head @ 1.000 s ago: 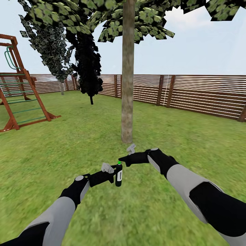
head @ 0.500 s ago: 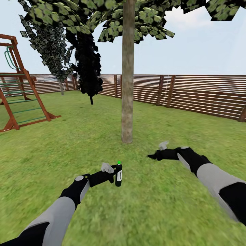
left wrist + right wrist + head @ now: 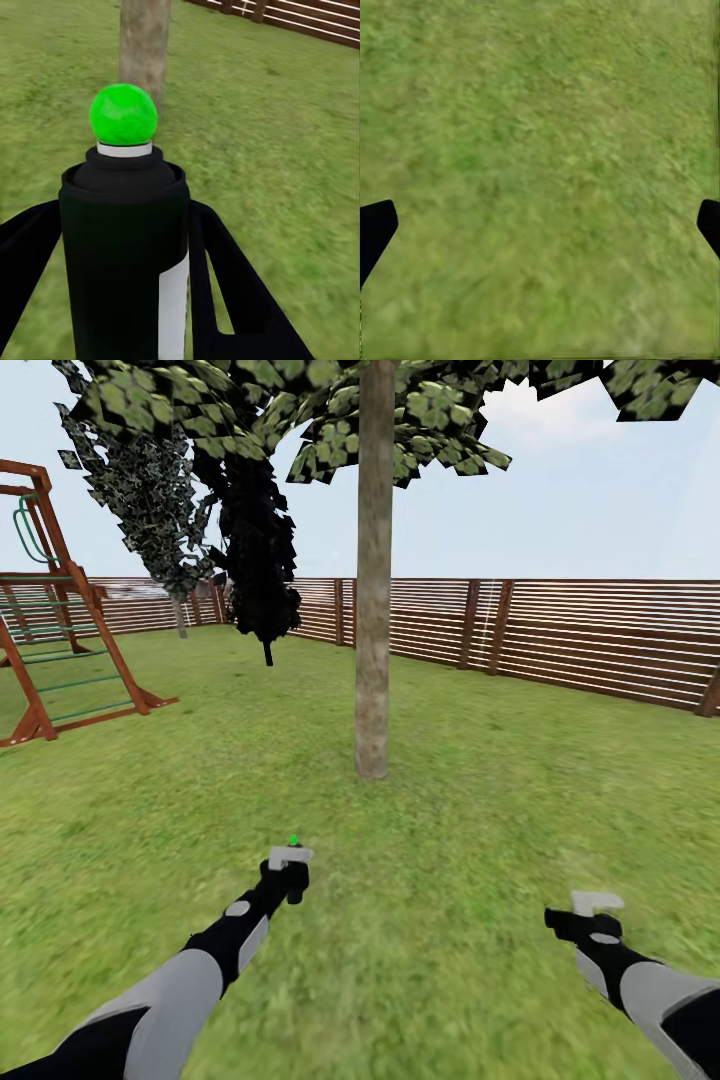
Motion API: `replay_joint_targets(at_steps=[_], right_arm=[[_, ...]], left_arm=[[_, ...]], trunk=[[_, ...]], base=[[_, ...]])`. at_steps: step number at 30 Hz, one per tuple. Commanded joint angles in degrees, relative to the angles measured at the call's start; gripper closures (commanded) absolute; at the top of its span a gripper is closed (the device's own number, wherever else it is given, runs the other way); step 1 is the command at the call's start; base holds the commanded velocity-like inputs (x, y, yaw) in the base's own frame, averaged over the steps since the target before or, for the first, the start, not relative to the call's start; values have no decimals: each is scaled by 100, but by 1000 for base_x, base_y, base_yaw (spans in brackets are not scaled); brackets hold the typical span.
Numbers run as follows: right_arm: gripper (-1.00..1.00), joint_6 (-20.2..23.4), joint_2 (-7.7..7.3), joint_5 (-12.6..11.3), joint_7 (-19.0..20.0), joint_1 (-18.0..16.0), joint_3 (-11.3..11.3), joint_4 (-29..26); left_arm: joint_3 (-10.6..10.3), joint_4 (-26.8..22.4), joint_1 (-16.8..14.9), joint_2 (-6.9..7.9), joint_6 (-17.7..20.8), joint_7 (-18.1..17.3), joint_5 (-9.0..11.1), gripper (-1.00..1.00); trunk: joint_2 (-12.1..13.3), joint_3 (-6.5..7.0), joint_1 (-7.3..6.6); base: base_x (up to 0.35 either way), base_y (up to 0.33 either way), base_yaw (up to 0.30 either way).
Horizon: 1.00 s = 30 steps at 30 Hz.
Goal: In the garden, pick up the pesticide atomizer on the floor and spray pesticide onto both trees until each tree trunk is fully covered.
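Left wrist view: left hand (image 3: 124, 300) clamps pesticide atomizer (image 3: 124, 247), white label unreadable; right hand (image 3: 540, 225) spread open.

green lawn (image 3: 540, 172); black right gripper (image 3: 540, 225) fingers (image 3: 375, 225) spread wide.

The pesticide atomizer (image 3: 124, 247) stands upright between the two fingers of the left claw (image 3: 288, 870), black-bodied with a white label strip down its side and a bright green spot on top, its head towards the tree trunk (image 3: 372, 570). That trunk is a straight, bare, mottled grey-brown column rising from the lawn (image 3: 470, 810) straight ahead, its leafy green canopy (image 3: 300, 410) spread high above.
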Motion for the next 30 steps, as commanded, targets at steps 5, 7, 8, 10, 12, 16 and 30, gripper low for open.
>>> replay_joint_targets(at_steps=[5,7,8,10,12,16,30], right_arm=[[-100,-593,26,-449,-421,391,6,8],[-100,-929,32,-525,-467,434,5,12],[-100,-1289,32,-559,-486,545,3,15],[-100,-1469,33,-573,-494,615,7,15],[-100,-1549,32,-578,-496,651,8,15],[-100,-1572,205,-568,-494,666,12,19],[-100,-1573,552,-557,-494,721,18,23]], left_arm=[[0,67,0,-13,-67,86,-6,100],[-9,75,0,-14,-70,86,-10,100],[-11,75,0,-15,-71,85,-11,100],[-17,76,0,-18,-77,79,-6,100],[-24,75,0,-82,-75,74,-6,100],[-40,72,0,-221,-73,72,-9,100],[-54,46,0,-314,-72,80,-1,100]], trunk=[[0,1,0],[0,1,0],[0,1,0],[0,1,0],[0,1,0],[0,1,0],[0,1,0]], base=[[0,0,0],[0,0,0],[0,0,0],[0,0,0],[49,0,0],[255,0,0],[347,0,0]])
